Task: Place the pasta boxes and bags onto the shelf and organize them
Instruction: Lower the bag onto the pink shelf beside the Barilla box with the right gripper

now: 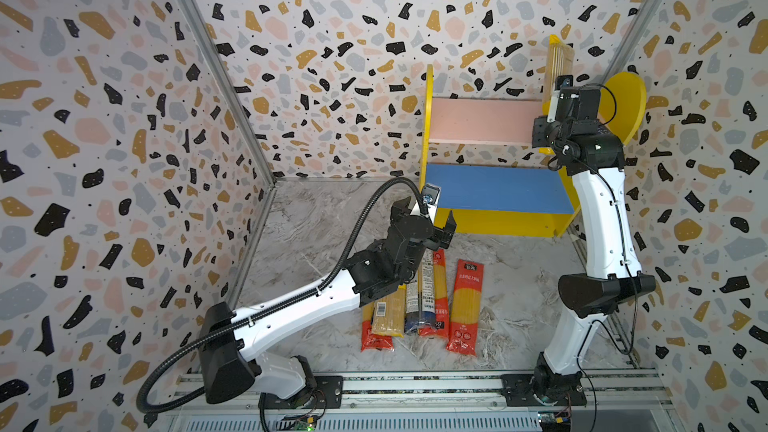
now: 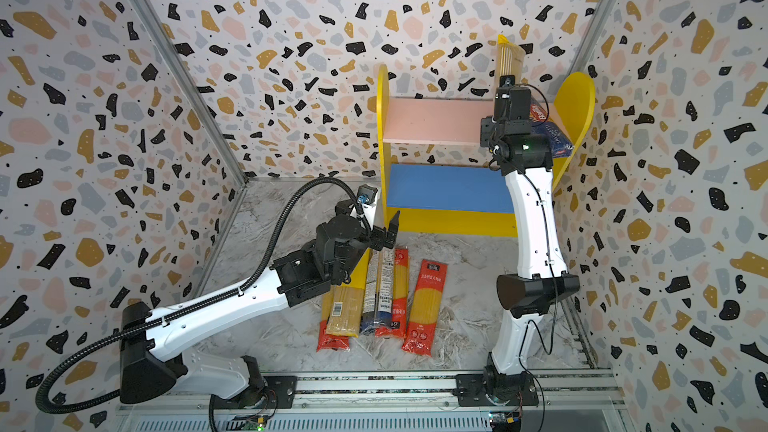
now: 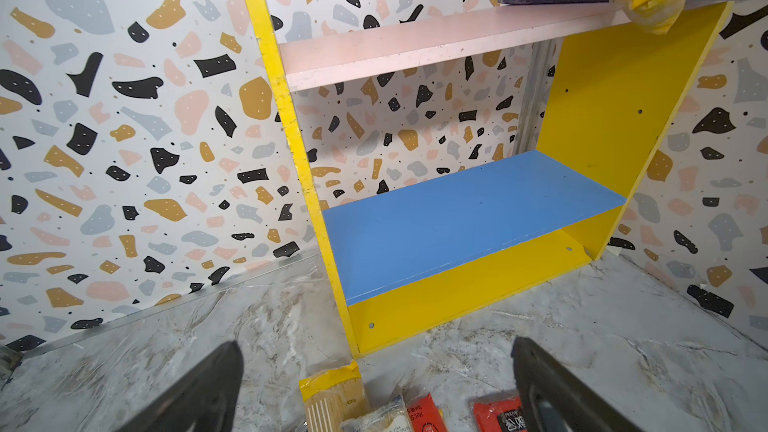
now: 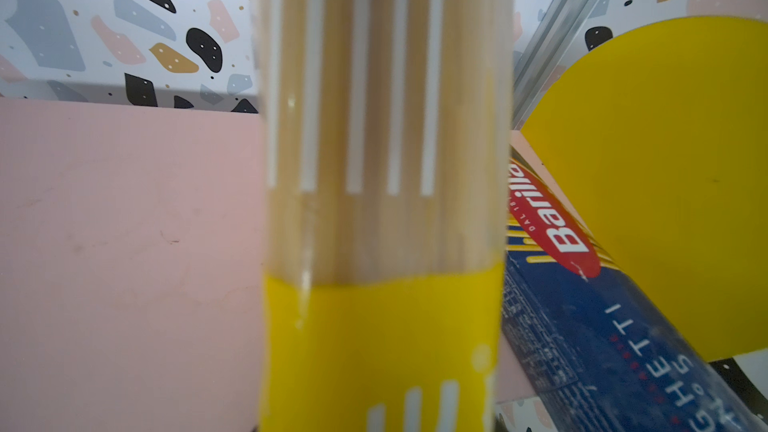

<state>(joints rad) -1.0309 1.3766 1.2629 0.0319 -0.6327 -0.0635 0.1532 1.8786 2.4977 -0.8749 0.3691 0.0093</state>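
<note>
Marble floor (image 1: 311, 234) with the shelf (image 1: 484, 120) right of centre. Right gripper (image 1: 559, 85) clamps a clear pack (image 1: 559, 58) tilted over the pink board's right end, beside the Barilla pack (image 2: 548, 126). Left gripper (image 3: 376, 344), jaws apart, hovers over floor packs (image 1: 432, 297) near the shelf's left foot

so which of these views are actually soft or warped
Right wrist view: the clear spaghetti pack fills the middle, out of focus, the Barilla pack print beside it legible. Left wrist view: the left gripper's fingers are blurred, the shelf side bows slightly. Both top views: evenly lit, no glare.
</note>
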